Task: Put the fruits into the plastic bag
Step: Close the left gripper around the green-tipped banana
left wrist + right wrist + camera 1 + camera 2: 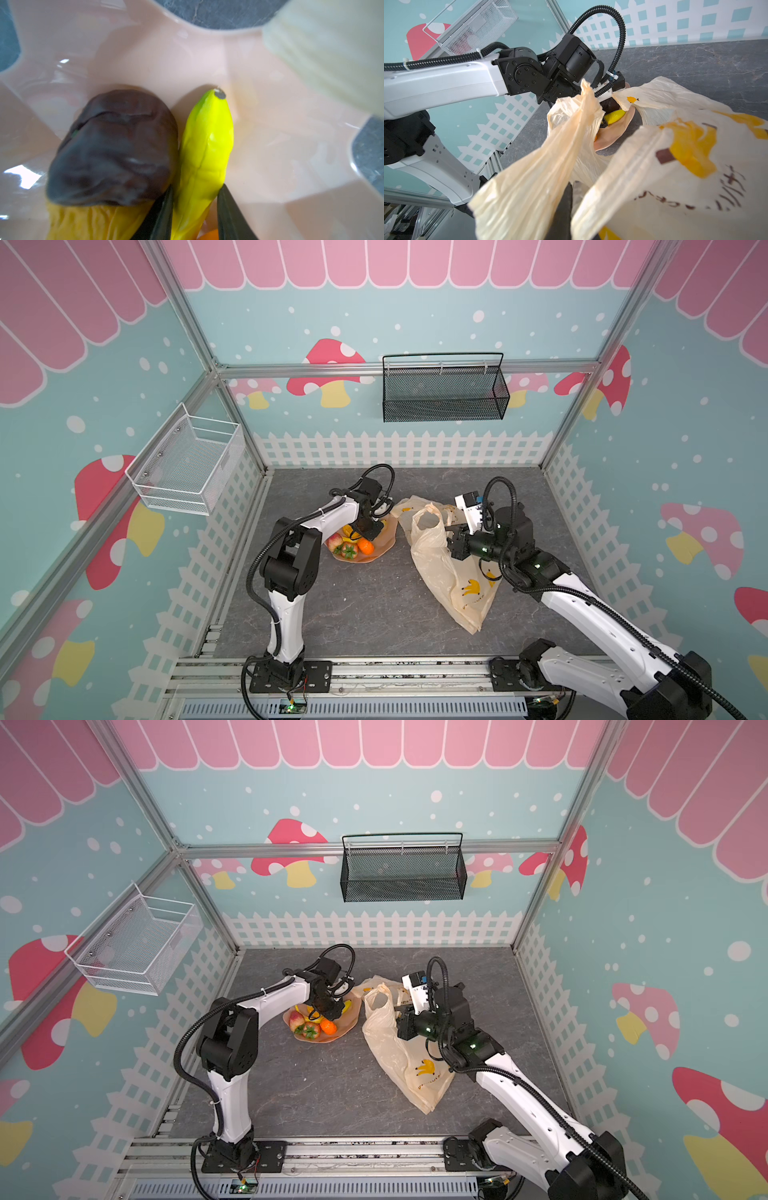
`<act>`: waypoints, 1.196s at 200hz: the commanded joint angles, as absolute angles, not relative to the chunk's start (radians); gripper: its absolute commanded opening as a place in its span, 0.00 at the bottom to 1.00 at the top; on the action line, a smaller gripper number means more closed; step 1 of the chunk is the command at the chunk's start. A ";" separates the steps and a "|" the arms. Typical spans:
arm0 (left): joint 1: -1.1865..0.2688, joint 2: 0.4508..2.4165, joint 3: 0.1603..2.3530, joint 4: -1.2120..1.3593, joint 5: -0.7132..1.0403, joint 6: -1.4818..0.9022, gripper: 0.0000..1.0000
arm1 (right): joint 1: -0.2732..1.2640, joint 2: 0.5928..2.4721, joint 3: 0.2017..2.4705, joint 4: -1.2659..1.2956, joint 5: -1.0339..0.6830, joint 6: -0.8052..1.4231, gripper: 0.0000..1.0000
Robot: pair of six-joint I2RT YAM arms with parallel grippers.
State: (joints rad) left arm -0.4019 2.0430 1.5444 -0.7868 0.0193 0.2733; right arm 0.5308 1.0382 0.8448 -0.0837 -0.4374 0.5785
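On the grey tabletop (353, 614), right of centre, lies the plastic bag (451, 585), one handle pinched up by the closed right gripper (449, 542). Left of it, the pink dish (386, 542) holds the fruits (348, 549). There the left gripper (195, 190) straddles a yellow banana (205, 141) near the orange (365, 546).

The dish (187, 52) is smooth, glossy pink plastic; the banana (205, 145) is shiny, faintly creased plastic. The plastic bag (529, 176) is thin, crinkled, translucent film. The table (353, 614) looks like matt, veined grey stone. The black basket (444, 393) and white basket (183, 464) are metal mesh
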 commanded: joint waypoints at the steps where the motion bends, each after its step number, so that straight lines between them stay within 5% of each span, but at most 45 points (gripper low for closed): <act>1: -0.405 2.033 1.572 -0.826 0.026 0.294 0.34 | 0.534 1.022 0.835 -0.080 -0.435 0.584 0.00; 239: -0.437 1.938 1.665 -0.867 -0.015 0.289 0.22 | 0.534 1.022 0.834 -0.077 -0.436 0.584 0.00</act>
State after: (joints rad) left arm -0.4351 1.9903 1.6325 -0.8478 -0.0154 0.2764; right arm 0.5308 1.0382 0.8379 -0.0830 -0.4374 0.5804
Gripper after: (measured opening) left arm 0.219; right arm 0.045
